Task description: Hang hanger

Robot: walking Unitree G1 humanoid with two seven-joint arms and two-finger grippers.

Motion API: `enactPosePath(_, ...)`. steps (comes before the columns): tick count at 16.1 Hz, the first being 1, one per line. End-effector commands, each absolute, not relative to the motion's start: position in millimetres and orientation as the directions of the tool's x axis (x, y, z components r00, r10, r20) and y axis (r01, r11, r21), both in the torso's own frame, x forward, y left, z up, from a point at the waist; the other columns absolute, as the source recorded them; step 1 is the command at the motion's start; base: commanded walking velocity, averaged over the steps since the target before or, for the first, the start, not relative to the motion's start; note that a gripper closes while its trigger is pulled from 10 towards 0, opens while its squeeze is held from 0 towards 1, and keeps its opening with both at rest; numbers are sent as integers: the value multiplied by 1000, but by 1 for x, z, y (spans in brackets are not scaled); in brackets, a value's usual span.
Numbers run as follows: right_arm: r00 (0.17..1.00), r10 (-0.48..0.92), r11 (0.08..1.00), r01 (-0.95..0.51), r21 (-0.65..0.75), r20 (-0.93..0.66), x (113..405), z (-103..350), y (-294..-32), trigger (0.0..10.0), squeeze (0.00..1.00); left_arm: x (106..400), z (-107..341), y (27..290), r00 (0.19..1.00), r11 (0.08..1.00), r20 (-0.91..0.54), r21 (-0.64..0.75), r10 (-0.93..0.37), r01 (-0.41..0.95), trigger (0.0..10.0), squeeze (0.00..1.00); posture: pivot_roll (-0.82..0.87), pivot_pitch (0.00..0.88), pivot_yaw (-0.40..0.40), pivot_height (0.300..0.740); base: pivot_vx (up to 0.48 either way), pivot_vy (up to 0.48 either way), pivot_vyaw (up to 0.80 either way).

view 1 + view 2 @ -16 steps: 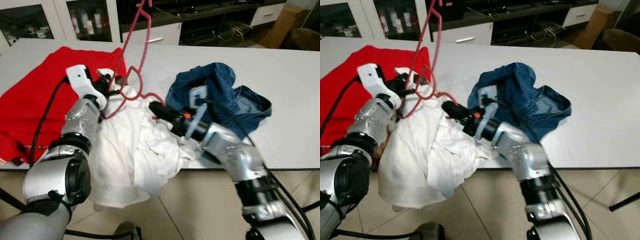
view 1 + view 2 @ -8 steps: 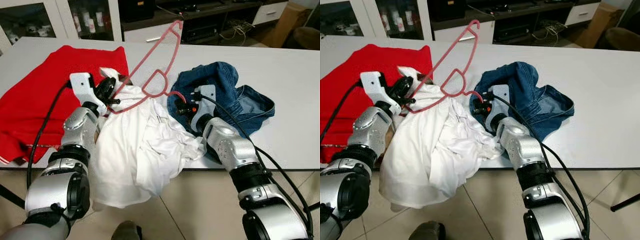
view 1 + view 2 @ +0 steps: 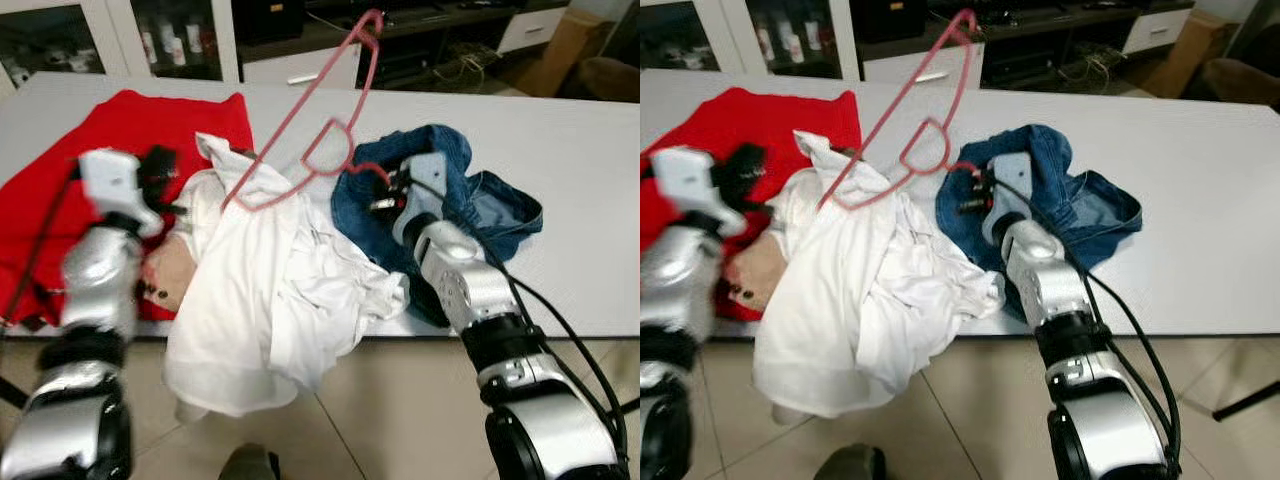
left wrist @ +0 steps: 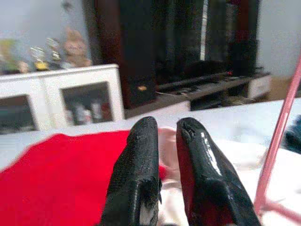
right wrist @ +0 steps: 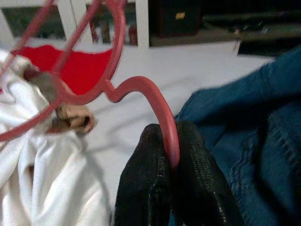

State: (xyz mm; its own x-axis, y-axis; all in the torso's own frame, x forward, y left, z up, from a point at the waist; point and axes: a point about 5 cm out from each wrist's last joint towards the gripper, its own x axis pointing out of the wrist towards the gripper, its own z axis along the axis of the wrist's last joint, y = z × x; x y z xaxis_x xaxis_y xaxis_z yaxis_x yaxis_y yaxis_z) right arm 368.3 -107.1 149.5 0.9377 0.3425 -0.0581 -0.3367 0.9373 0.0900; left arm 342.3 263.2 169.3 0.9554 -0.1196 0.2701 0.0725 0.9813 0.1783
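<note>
A pink wire hanger [image 3: 297,112] stands tilted in the air above the table, one end [image 3: 372,22] uppermost. My right gripper [image 3: 384,186] is shut on its hook, just over the blue jeans [image 3: 480,200]. The hanger's other end [image 3: 228,203] hangs free above a crumpled white garment [image 3: 270,290] that spills over the table's front edge. My left gripper [image 3: 158,166] is off to the left over the red cloth [image 3: 60,190], blurred, its fingers [image 4: 141,155] a narrow gap apart with nothing between them.
The white table [image 3: 580,150] carries all three garments. A beige item [image 3: 165,275] peeks out beside the white garment. Glass-door cabinets [image 3: 180,40] and a dark shelf with cables [image 3: 450,50] stand behind the table. Tiled floor [image 3: 380,420] lies in front.
My left gripper has let go of the hanger's left end and drawn away to the left. The right gripper keeps the hook, and the hanger has swung up and to the right.
</note>
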Motion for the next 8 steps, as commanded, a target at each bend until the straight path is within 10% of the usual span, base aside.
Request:
enactPosePath(1, 953, 302, 949, -301, 88, 5, 372, 161, -112, 10000, 0, 338, 179, 272, 946, 981, 314, 191, -81, 21, 10000, 0, 121, 0, -67, 740, 0, 0, 0)
enactPosePath(8, 935, 281, 950, -302, 73, 217, 374, 192, -103, 10000, 0, 315, 202, 306, 920, 947, 391, 291, 14, -138, 10000, 0, 163, 0, -76, 740, 0, 0, 0)
